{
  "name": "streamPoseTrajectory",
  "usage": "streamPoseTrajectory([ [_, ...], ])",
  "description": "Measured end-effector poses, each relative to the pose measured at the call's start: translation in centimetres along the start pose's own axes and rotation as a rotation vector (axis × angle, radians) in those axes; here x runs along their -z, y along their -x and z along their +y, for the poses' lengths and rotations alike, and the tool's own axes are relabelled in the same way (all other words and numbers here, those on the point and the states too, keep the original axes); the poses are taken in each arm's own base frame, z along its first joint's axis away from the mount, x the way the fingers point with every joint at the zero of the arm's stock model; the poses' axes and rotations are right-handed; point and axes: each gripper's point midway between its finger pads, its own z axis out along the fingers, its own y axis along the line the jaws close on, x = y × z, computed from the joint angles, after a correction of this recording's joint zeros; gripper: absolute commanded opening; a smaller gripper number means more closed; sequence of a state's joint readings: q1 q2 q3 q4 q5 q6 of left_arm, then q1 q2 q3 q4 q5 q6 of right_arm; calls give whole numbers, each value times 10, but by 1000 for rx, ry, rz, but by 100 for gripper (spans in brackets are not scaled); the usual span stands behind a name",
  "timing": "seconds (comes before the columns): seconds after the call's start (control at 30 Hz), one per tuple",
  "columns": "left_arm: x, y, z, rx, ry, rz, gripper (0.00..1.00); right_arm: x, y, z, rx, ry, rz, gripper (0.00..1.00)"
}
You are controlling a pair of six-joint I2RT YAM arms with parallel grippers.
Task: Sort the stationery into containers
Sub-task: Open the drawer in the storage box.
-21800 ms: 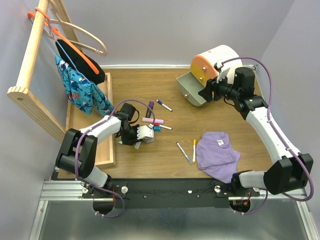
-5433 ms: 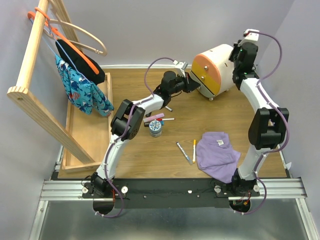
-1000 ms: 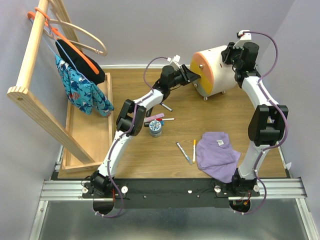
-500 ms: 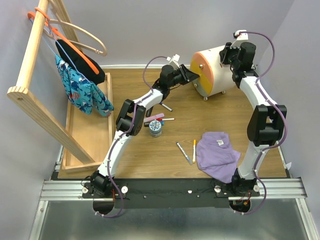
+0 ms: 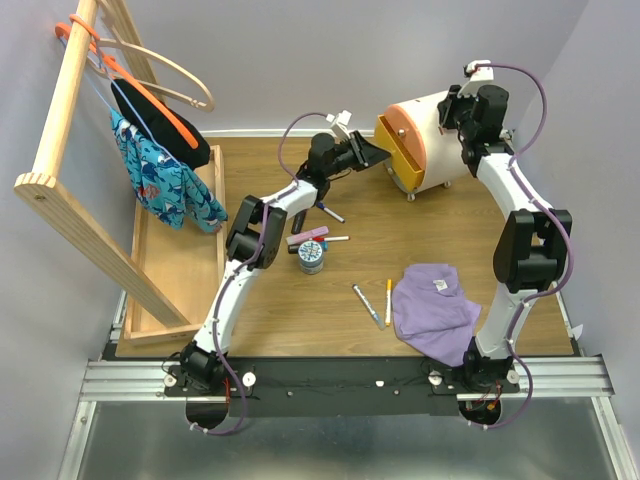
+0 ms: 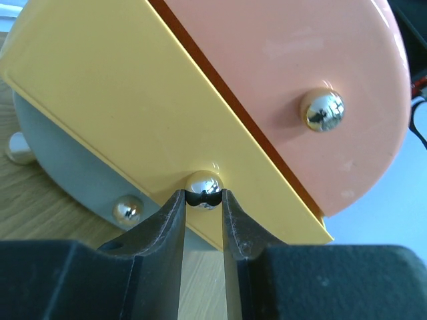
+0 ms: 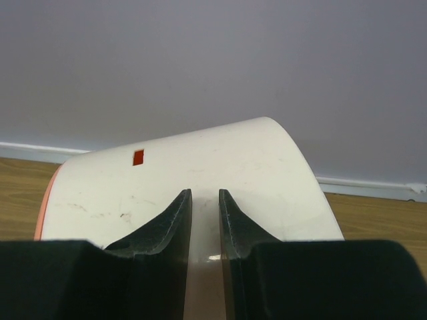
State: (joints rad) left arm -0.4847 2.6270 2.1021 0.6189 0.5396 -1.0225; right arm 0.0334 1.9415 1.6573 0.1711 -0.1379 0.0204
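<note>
Cream drawer unit has its yellow drawer standing partway out, a narrow strip of its inside showing from above. The left gripper pinches that drawer's small metal knob; the orange drawer above is shut. The right gripper sits narrow against the unit's shell, and I cannot tell whether it grips anything. The jar, pink bar and pens lie out on the table.
</note>
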Motion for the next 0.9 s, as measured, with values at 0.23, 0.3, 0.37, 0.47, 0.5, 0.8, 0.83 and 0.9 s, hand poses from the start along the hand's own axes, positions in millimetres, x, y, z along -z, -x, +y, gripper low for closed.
streamPoseTrajectory([
  [0.23, 24, 4, -1, -21, -28, 11, 27, -1, 0, -2, 4, -10, -9, 29],
  [0.3, 29, 2, -3, -27, -40, 13, 27, -1, 0, -2, 5, -11, -11, 29],
  [0.37, 33, 2, -3, -31, -48, 12, 27, -1, -1, -2, 5, -13, -11, 29],
  [0.47, 35, 1, -5, -34, -55, 14, 28, -1, -1, -3, 11, -14, -12, 29],
  [0.5, 35, 1, -6, -37, -58, 13, 29, -1, -1, -3, 15, -14, -13, 29],
  [0.8, 39, 6, -7, -49, -59, 11, 51, -2, -1, -3, 25, -14, -20, 29],
  [0.83, 39, 7, -8, -52, -59, 10, 53, -2, -1, -3, 25, -14, -21, 29],
  [0.9, 41, 10, -8, -58, -60, 7, 56, -2, -1, -3, 25, -14, -21, 29],
])
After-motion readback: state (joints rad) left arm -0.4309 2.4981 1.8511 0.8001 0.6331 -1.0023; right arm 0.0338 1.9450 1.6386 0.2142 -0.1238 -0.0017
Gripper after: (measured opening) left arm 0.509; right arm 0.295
